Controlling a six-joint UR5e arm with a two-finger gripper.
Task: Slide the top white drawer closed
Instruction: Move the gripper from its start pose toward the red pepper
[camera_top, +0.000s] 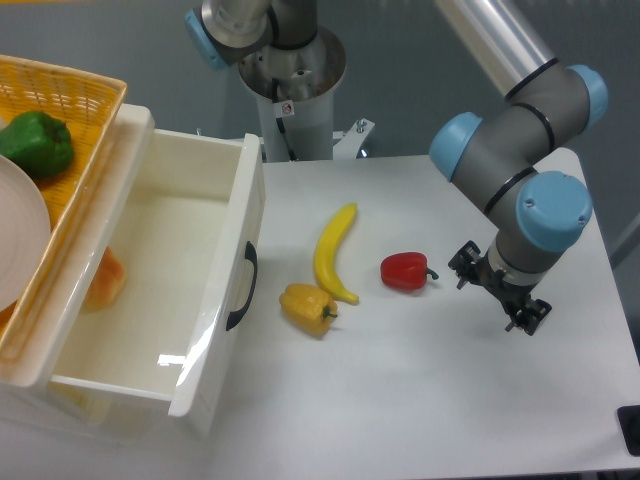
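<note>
The pincer (499, 297) hangs near the surface's (420, 400) right edge, holding nothing; it is wide open.

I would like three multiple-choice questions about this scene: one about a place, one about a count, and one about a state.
1. Where does the red pepper lie?
A. inside the top white drawer
B. on the table, between the banana and the gripper
C. in the yellow basket

2. How many peppers lie on the table?
A. one
B. two
C. four

3. What state is the top white drawer in?
A. pulled open
B. fully closed
C. taken out and standing on the table

Answers: 1 B, it lies on the white tabletop right of the banana. 2 B, the red one and the yellow pepper. 3 A, its inside shows.
</note>
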